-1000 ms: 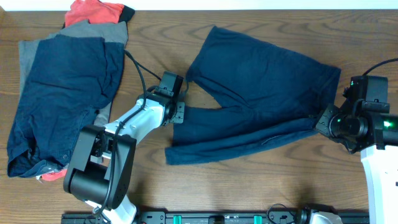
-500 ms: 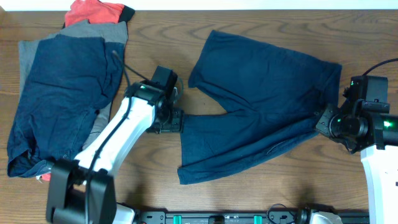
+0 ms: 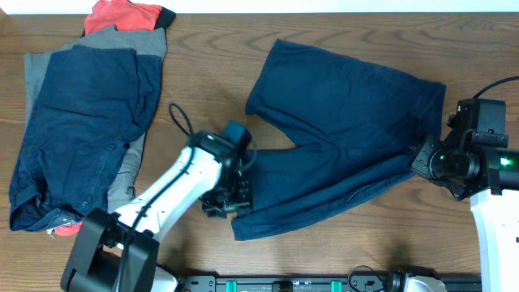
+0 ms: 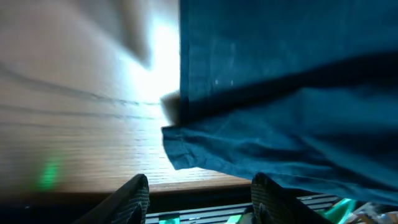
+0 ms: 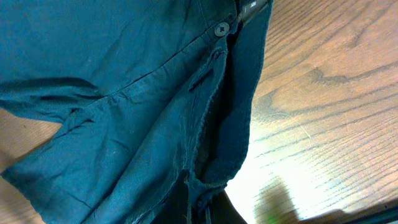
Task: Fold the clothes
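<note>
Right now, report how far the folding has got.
Done, apparently: a navy piece, a grey piece and a red-orange piece sit stacked at the left. In hand: the shorts lie spread open, right gripper shut on the waistband by the button, left gripper open at a leg hem. Left: every fold of the shorts.

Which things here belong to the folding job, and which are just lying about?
Job:
navy shorts, held at the waistband by the right gripper
left gripper, open at a leg hem
heap of navy, grey and red clothes

Lying about:
table
black rail at its front edge
</note>
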You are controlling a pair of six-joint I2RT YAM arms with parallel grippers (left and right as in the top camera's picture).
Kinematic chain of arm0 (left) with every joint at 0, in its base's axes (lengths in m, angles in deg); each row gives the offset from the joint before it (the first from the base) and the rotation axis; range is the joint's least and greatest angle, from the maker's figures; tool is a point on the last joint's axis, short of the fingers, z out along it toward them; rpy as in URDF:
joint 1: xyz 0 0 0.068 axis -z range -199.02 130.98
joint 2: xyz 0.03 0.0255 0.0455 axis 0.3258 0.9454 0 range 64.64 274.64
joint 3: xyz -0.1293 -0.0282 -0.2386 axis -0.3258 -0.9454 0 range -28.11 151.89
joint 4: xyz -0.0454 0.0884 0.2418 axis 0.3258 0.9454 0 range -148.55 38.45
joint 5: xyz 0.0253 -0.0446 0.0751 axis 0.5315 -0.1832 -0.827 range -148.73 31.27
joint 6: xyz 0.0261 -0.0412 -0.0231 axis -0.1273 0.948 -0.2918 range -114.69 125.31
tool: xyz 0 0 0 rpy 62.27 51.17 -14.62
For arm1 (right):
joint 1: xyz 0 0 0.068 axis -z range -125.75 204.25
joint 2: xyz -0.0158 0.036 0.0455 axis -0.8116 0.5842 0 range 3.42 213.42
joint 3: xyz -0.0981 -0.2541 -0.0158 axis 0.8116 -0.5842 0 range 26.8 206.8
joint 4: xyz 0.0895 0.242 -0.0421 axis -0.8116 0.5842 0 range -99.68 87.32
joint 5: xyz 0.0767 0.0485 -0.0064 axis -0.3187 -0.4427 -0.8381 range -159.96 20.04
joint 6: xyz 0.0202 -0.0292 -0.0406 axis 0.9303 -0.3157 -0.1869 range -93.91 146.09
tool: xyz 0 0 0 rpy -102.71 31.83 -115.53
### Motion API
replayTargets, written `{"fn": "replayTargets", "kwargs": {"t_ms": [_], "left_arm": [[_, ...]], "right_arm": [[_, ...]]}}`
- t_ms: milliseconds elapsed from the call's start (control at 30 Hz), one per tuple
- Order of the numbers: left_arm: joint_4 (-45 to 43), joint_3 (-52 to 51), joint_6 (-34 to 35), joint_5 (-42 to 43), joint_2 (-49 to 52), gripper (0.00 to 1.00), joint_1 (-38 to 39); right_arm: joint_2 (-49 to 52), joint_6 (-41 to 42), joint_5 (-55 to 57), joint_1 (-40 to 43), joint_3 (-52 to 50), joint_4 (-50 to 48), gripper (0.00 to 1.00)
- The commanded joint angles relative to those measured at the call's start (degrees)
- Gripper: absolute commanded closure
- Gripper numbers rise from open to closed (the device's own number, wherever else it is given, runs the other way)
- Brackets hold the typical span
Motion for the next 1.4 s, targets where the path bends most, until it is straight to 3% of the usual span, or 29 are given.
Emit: {"fn": "replayTargets", "kwargs": {"t_ms": [0,167,367,500,833,867,933,967,1367], "left_arm": [[-0.50,-3.50,5.05,-2.25,-0.04,0.45,2.91],[-6.49,-8.48,8.22,-2.58,-0.04,0.45,4.63],[-14.86,-11.96,7.28,-2.54,-0.04,0.44,4.63],[-16.57,-11.98,3.61,-0.87,-0.04,0.43,5.75],[-14.40,-11.98,5.66,-0.39,-0.04,0.44,11.72],[-14.05,-11.98,6.16,-0.39,-0.04,0.54,12.22],[-13.92,-11.98,6.32,-0.39,-0.04,0.89,13.07],[-13.97,-11.96,6.29,-0.39,-0.04,0.94,13.16],[-10.88,-2.89,2.10,-4.07,-7.13,0.94,11.13]], "right_arm": [[-0.02,-0.55,-0.04,0.26,0.68,0.20,0.99],[-0.02,-0.55,-0.04,0.26,0.68,0.20,0.99],[-0.02,-0.55,-0.04,0.26,0.68,0.17,0.99],[-0.02,-0.52,-0.04,0.26,0.68,0.17,0.99],[-0.02,-0.52,-0.04,0.26,0.68,0.20,0.99],[-0.02,-0.52,-0.04,0.26,0.68,0.20,0.99],[-0.02,-0.52,-0.04,0.26,0.68,0.15,0.99],[-0.02,-0.52,-0.04,0.26,0.68,0.15,0.99],[-0.02,-0.52,-0.04,0.28,0.68,0.22,0.99]]}}
